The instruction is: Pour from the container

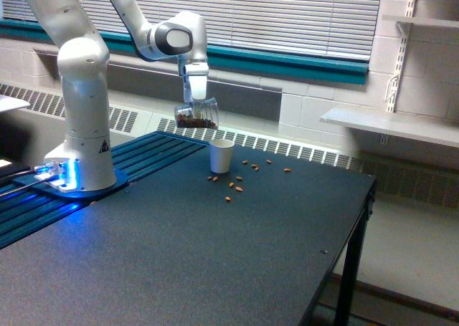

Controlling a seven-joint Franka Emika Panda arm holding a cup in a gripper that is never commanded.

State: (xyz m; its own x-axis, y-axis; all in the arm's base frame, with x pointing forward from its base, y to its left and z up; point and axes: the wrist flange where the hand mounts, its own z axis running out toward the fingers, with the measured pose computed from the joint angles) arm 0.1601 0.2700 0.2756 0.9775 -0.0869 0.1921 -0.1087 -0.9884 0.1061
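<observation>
since the gripper (195, 104) is clamped on the container (196, 116), held aloft and roughly level with brown bits inside, note the white cup (221, 156) sits on the table (215, 254) at about 5 o'clock from it. your pour needs travel that way first.

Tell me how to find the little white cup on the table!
Start at the big white robot arm on the exterior view's left, then look to the dark table beside its base. The small white paper cup stands upright near the far edge, the only cup on the table, with small brown bits scattered around it.
</observation>
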